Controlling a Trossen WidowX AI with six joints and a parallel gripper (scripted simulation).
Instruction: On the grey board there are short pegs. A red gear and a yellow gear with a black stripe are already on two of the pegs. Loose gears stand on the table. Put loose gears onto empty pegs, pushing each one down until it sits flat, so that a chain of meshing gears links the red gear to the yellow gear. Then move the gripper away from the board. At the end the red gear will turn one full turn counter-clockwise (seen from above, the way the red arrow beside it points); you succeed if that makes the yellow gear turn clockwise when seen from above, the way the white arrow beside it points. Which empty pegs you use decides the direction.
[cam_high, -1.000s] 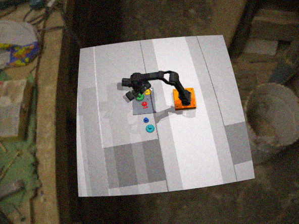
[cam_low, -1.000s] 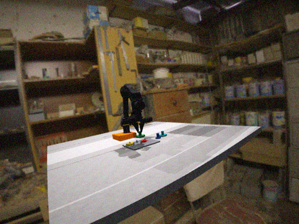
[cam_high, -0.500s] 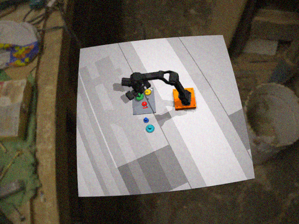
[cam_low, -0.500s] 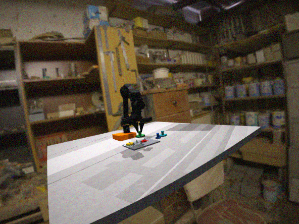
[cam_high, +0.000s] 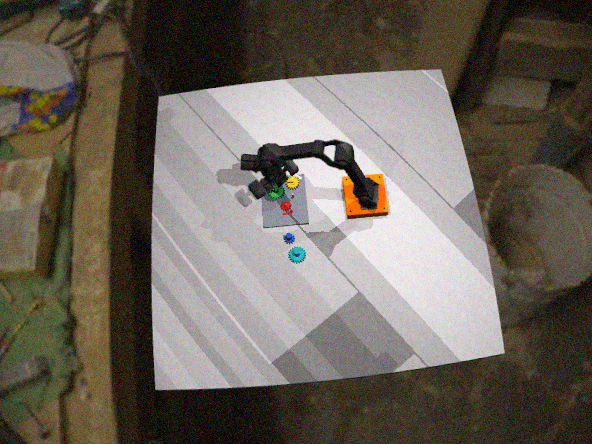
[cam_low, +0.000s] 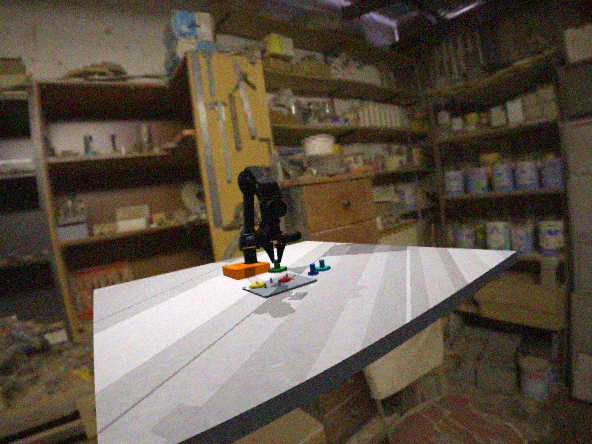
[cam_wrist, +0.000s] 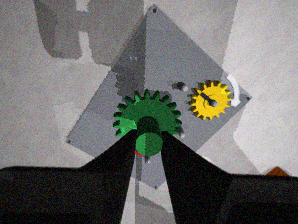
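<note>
The gripper (cam_low: 277, 262) (cam_wrist: 149, 142) is shut on the knob of the green gear (cam_high: 276, 193) (cam_low: 277, 268) (cam_wrist: 148, 112), holding it level above the grey board (cam_high: 274, 218) (cam_low: 303, 282) (cam_wrist: 162, 37). The red gear (cam_high: 283, 205) (cam_low: 286, 278) sits on the board; in the wrist view the green gear hides nearly all of it. The yellow gear (cam_high: 292, 183) (cam_low: 256, 285) (cam_wrist: 206, 107) sits on its peg. A bare peg (cam_wrist: 181, 84) stands beside it; another (cam_high: 292, 196) shows in the top view. Pegs under the green gear are hidden.
A small blue gear (cam_high: 289, 238) (cam_low: 313, 270) and a larger cyan gear (cam_high: 297, 255) (cam_low: 323, 267) stand on the table off the board's red-gear end. The orange arm base (cam_high: 352, 206) (cam_low: 240, 271) is beside the board. Shadows cross the board and table.
</note>
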